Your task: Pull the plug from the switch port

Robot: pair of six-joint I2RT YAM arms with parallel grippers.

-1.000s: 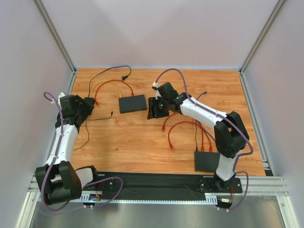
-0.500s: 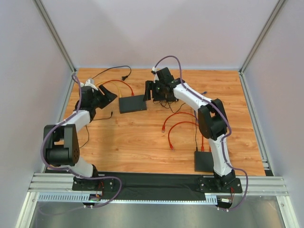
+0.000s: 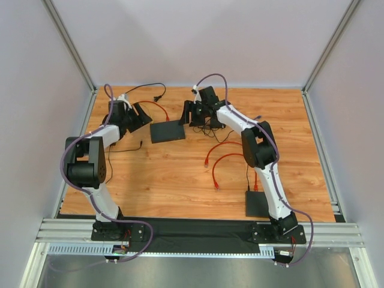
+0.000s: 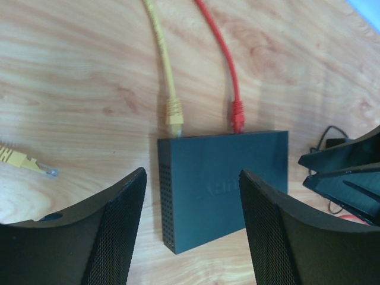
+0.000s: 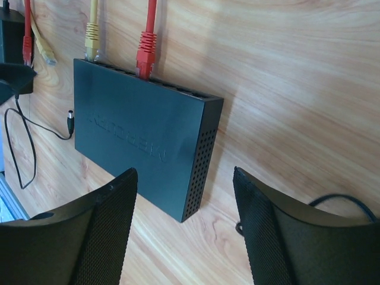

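Access lies beyond the switch (image 4: 228, 157): the yellow plug (image 4: 174, 111) and red plug (image 4: 237, 113) enter its far edge, pointing lengthwise away from your left gripper (image 4: 191, 175), which gapes empty like the right gripper (image 5: 184, 172).

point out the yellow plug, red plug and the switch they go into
yellow plug (image 4: 174, 113), left wrist view, on its boot
red plug (image 4: 237, 114), left wrist view, on its boot
network switch (image 4: 228, 172), left wrist view, top face
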